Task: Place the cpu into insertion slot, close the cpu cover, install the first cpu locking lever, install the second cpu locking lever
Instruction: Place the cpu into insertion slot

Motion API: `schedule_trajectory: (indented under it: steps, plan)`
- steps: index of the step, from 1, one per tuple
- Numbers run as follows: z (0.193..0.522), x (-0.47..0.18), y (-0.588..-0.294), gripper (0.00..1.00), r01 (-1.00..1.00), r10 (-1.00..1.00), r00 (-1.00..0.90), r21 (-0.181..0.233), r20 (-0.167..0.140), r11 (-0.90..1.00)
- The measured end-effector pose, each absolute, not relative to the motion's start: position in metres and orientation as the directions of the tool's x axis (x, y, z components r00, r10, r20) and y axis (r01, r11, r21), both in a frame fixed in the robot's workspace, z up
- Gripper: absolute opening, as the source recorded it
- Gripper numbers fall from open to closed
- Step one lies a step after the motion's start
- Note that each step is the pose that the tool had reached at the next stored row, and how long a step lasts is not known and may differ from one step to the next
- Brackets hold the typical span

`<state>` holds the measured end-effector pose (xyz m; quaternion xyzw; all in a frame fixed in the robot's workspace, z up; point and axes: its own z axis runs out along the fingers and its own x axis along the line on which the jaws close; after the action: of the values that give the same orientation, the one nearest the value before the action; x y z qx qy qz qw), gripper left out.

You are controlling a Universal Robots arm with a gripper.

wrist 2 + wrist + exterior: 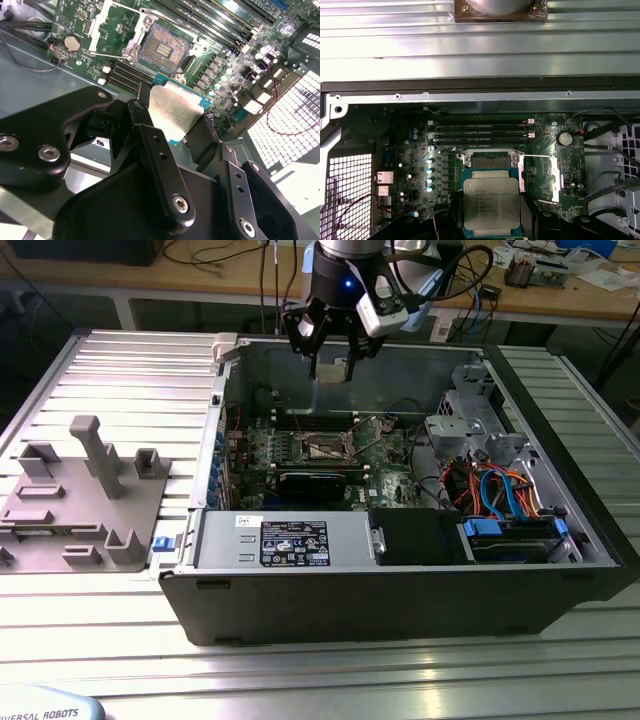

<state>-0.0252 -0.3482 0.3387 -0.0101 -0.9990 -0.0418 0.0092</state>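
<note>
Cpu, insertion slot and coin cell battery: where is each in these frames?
cpu (491, 202): first wrist view, middle of its grey metal top.
insertion slot (163, 47): second wrist view, its dark centre.
coin cell battery (73, 43): second wrist view, its round silver face.

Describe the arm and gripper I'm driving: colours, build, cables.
The gripper is matte black, with jointed link fingers pinned by silver screws. In the exterior view the arm's wrist is black with a small blue light, and silver-grey above. A white camera module is mounted beside it, and black cables loop off from it.
</note>
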Motion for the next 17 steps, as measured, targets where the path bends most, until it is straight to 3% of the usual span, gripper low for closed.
schedule_trajectory:
  steps: [17]
  plan:
    - [0.3344, -0.0252, -0.3482, 0.54, 0.021, 0.019, -1.0, 0.083, 0.019, 0.996]
